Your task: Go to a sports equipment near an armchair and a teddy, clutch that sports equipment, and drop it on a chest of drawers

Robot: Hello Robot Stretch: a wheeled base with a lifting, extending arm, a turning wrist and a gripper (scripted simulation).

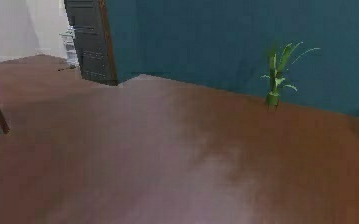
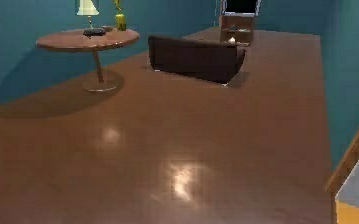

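A dark brown upholstered seat (image 2: 197,58), seen from its back, stands on the wooden floor in the upper middle of the arm side view. It is wide and low, with a rolled arm at its right end. Behind it, by the far wall, is a low wooden stand (image 2: 239,33) with a black screen (image 2: 241,6) on top.
A round wooden pedestal table (image 2: 90,42) at the arm side view's upper left carries a lamp (image 2: 87,8) and a yellow item (image 2: 118,17). In the forward view a dark door (image 1: 90,40) stands in the teal wall, and a green plant (image 1: 278,77) is at the right. Bare wood floor lies between.
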